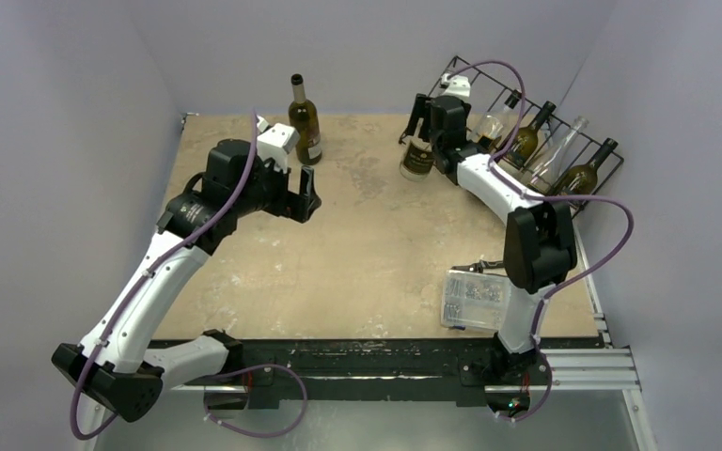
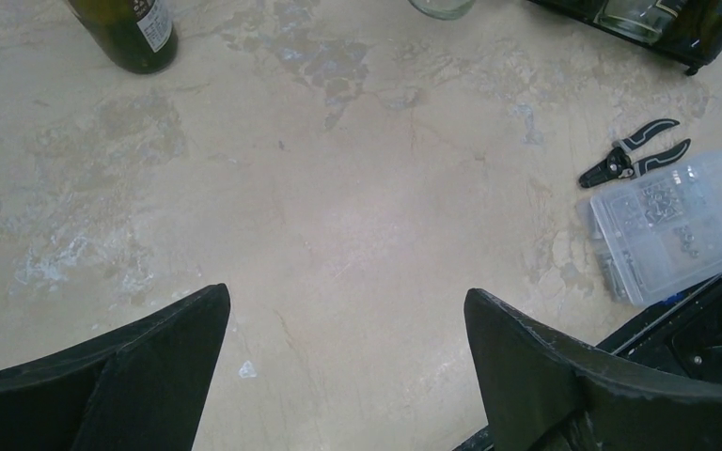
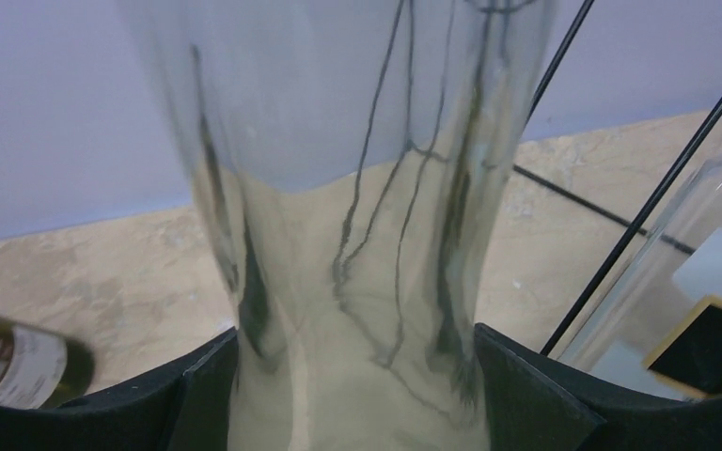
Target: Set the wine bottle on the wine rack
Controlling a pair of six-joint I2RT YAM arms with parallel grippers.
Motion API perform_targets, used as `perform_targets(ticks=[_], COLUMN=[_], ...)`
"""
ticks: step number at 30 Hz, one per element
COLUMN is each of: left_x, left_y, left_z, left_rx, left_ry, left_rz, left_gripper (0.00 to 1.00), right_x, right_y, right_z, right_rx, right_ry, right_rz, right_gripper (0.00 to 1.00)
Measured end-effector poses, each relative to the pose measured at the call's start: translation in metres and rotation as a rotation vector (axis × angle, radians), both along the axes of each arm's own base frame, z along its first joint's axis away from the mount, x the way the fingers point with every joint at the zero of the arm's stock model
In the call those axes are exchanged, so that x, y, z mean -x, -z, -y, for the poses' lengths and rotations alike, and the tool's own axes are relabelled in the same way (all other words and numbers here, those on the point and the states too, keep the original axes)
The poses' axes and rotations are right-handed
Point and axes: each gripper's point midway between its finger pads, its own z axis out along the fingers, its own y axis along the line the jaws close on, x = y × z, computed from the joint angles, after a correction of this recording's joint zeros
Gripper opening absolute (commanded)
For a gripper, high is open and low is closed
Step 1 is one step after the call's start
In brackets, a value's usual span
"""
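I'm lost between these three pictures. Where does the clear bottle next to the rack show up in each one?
Top external: the clear bottle is at upper right of centre, just left of the wine rack.
Left wrist: only its glass base shows, at the top edge.
Right wrist: it fills the centre, clasped by the right gripper.
Shared landmark: the wine rack, right of the bottle in every view.
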Motion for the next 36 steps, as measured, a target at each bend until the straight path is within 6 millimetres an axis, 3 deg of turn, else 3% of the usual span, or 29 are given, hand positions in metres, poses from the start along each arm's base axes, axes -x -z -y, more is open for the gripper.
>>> perform_targets(ticks=[8, 15, 21, 36], left_x=[-0.004, -0.009, -0.01, -0.012], left_y=[0.014, 0.033, 0.034, -0.023], left_z=[0.004, 0.01, 0.017, 0.0], left_rx=[-0.008, -0.016, 0.011, 0.085], left_ry=[0.009, 0.013, 0.005, -0.118], left_rz=[-0.031, -0.065, -0.085, 0.043], left_gripper=[0.95, 0.94, 0.91, 0.91], right_x=[-0.053, -0.071, -0.077, -0.083], right_y=[0.013, 0.03, 0.031, 0.036], right_z=[0.046, 0.076, 0.082, 0.085], right_rx=[0.005, 0.01, 0.009, -0.012], right_ry=[0.08, 0.123, 0.13, 0.104], right_rz=[-0.028, -0.074, -0.075, -0.059], right_gripper=[0.0, 0.0, 0.0, 0.0])
